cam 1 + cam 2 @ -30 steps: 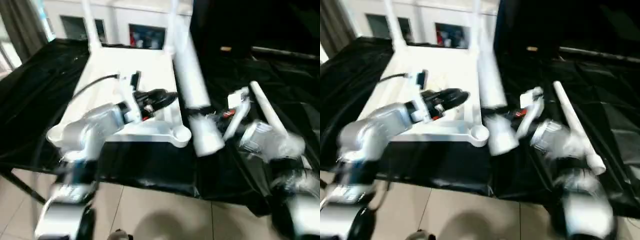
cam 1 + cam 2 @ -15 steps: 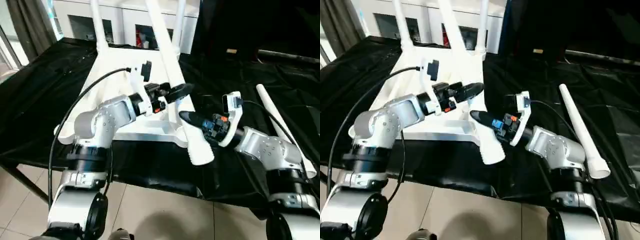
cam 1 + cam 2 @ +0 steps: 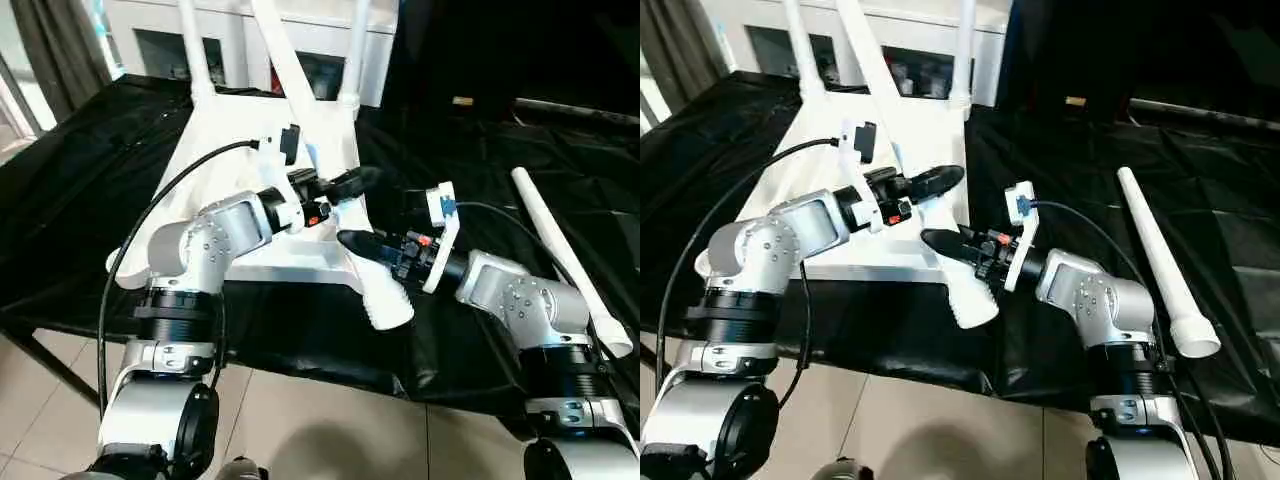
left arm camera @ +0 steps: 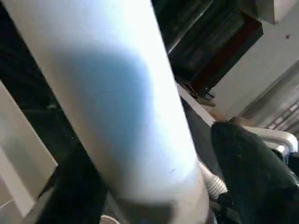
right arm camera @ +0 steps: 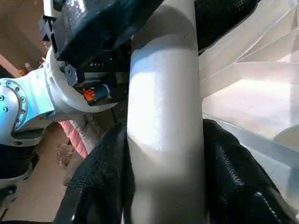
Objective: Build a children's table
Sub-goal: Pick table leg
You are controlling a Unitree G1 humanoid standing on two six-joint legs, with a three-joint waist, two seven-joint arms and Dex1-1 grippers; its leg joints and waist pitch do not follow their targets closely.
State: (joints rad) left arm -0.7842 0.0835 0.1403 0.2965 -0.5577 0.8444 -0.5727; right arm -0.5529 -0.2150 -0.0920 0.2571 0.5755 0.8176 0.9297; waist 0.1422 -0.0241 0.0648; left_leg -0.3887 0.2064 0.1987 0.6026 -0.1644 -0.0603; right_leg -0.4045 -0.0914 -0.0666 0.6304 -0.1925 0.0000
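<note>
leg-fitting was the step in hand; the tabletop (image 3: 250,130) lay upside down on the black cloth (image 3: 80,180), with two legs (image 3: 190,50) already standing in its far sockets; a third leg (image 3: 330,170) leaned over the tabletop, its long axis tilted, wide end (image 3: 390,310) hanging low past the tabletop's near edge beside the near right socket (image 3: 340,270), narrow end pointing up and away past the tabletop's far edge; the right gripper (image 3: 365,245) was clamped around this leg near its wide end, fingers (image 5: 103,182) on either side of the tube; the left gripper (image 3: 350,183) sat higher on the same leg, though whether it gripped or stood loose could not be told; a fourth leg (image 3: 1155,260) lay flat on the cloth well to the right of the tabletop, wide end toward the robot; next, probably, the held leg needed righting and seating in that socket.
</note>
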